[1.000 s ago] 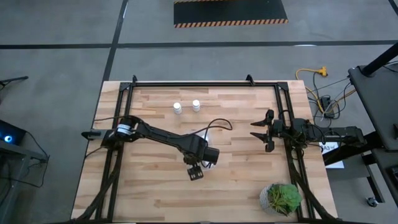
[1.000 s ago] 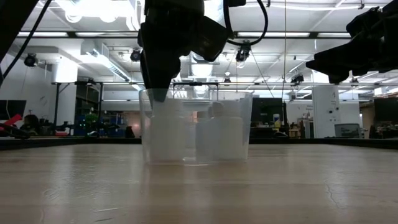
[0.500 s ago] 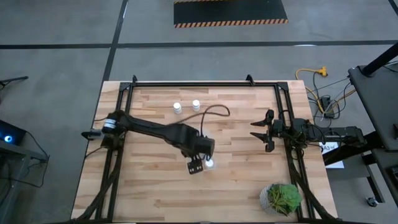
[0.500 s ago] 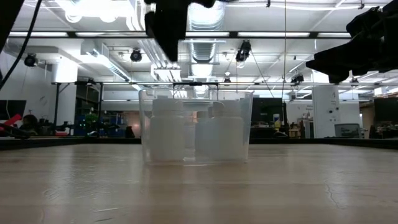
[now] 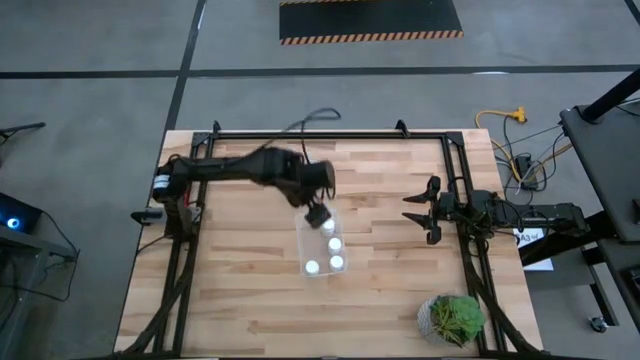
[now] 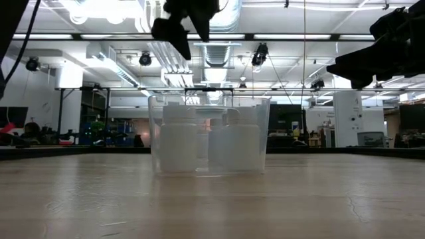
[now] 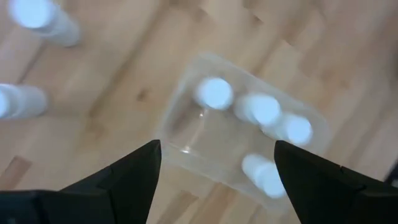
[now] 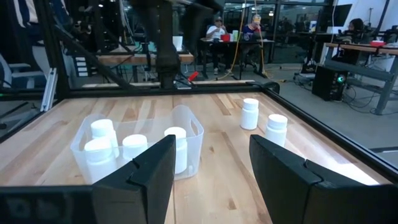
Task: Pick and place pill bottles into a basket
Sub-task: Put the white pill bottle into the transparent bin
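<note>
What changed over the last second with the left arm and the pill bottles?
The left gripper rose out of the clear bin and pulled back toward the table's far side, jaws open and empty, leaving behind the bottle it had just lowered in. The bin now holds four bottles. The two bottles on the table stayed put, as did the right gripper at the right edge.

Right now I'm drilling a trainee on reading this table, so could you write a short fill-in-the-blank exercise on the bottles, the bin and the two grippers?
1. The clear bin holds ____ white bottles.
2. ____ bottles stand on the wood outside the bin.
3. The left gripper, above the bin's far end, has its fingers ____ and holds nothing.
4. The right gripper waits near the table's right edge with its fingers ____.

Missing words: four; two; open; open
</note>
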You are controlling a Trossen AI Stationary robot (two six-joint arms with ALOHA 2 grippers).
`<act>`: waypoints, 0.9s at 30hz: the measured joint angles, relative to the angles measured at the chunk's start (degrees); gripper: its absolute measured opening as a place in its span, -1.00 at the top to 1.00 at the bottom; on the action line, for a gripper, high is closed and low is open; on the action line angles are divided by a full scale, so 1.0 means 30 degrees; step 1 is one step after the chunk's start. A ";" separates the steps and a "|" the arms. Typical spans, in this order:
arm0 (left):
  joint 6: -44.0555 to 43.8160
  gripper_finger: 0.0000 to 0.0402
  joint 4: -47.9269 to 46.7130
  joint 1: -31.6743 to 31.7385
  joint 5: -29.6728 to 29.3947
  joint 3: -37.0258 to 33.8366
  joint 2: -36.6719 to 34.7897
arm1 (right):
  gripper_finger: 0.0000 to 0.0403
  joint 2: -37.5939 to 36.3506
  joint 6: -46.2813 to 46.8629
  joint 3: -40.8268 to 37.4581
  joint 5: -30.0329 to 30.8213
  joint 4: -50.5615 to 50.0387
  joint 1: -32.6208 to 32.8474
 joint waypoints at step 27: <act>0.1408 -0.47 -0.2471 0.5866 -0.0983 -0.0124 0.2248 | 0.04 -0.0008 0.0005 0.0000 -0.0001 -0.0001 0.0000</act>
